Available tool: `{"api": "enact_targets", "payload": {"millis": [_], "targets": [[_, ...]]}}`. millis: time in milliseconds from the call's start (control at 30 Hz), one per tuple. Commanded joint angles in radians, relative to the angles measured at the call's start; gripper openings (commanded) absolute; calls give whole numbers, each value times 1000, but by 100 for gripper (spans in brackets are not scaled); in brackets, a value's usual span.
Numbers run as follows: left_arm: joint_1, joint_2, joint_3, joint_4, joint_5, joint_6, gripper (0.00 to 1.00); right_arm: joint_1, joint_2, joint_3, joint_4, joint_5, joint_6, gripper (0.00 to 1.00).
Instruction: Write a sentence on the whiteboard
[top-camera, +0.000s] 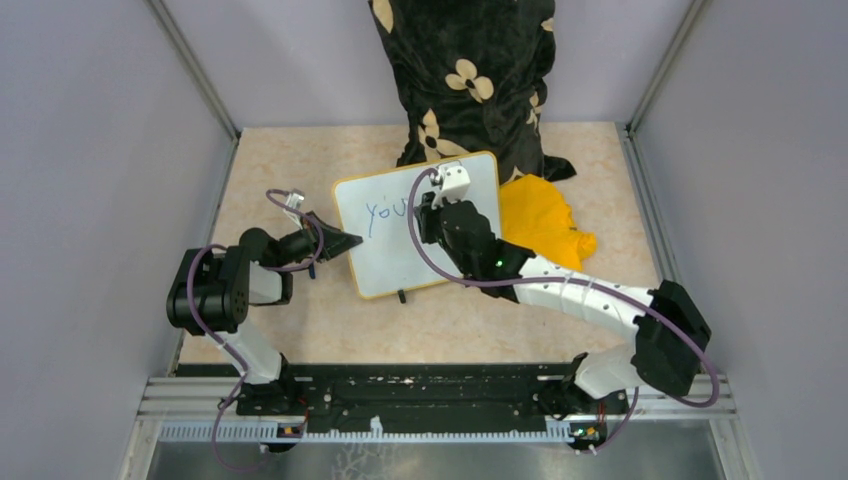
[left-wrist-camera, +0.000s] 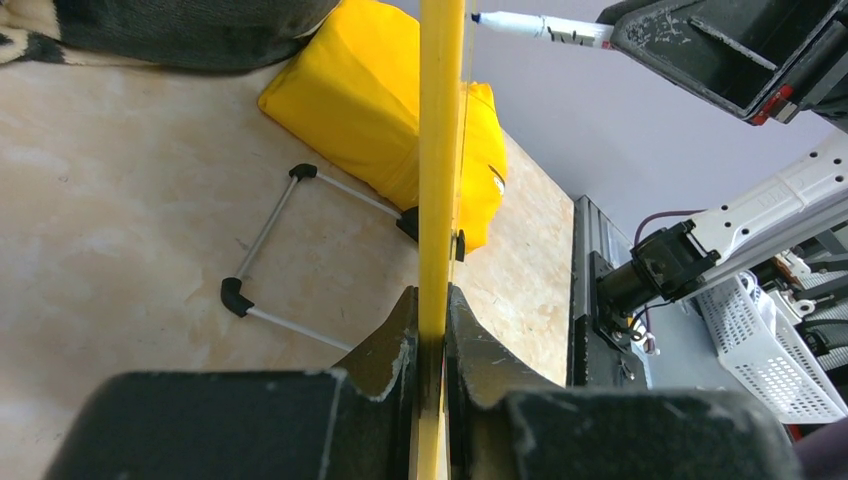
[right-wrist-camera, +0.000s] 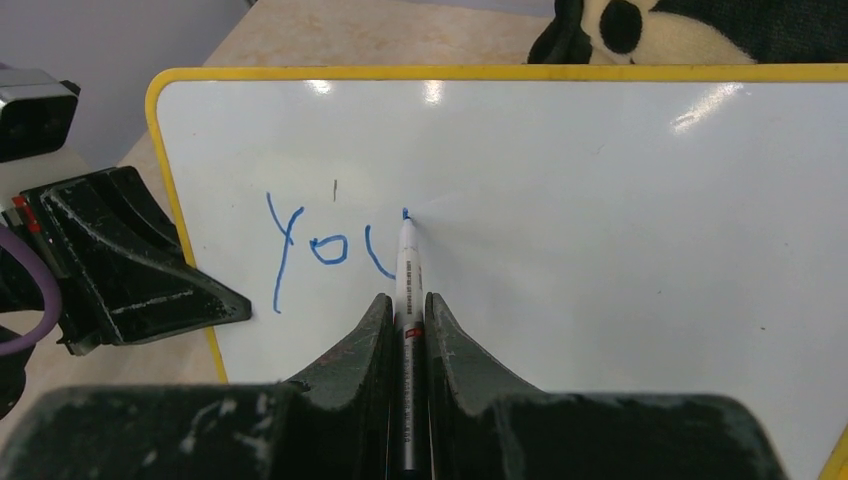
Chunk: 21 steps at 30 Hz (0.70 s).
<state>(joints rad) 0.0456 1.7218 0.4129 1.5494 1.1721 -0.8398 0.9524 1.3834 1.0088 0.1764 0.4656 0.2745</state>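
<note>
The whiteboard (top-camera: 400, 250) lies tilted in mid-table, its yellow frame edge-on in the left wrist view (left-wrist-camera: 440, 150) and its white face filling the right wrist view (right-wrist-camera: 600, 200). Blue writing on it reads "you" (right-wrist-camera: 325, 245), also visible from above (top-camera: 385, 211). My left gripper (top-camera: 345, 243) is shut on the board's left edge (left-wrist-camera: 432, 330). My right gripper (right-wrist-camera: 405, 305) is shut on a white marker (right-wrist-camera: 407, 270) whose blue tip touches the board at the end of the "u". The marker also shows in the left wrist view (left-wrist-camera: 540, 27). From above, the right gripper (top-camera: 432, 205) sits over the board.
A yellow cloth (top-camera: 545, 225) lies right of the board, also in the left wrist view (left-wrist-camera: 370, 110). A black flowered fabric bundle (top-camera: 465, 75) stands at the back. The board's wire stand (left-wrist-camera: 290, 250) rests on the table beneath it. Grey walls enclose both sides.
</note>
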Motion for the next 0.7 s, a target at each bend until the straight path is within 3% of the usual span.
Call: {"api": "enact_targets", "payload": {"millis": [0,233,667], "targets": [[-12,-10,1,118,-3,36,0,-14,-115,-35,32,-20,26,0],[-13,-13,1,108,-5,41,0,-28,-201,-75,-2,29,7,0],[-12,-13,3,90,-4,52,0,-74,-147,-67,21,57,29,0]]}}
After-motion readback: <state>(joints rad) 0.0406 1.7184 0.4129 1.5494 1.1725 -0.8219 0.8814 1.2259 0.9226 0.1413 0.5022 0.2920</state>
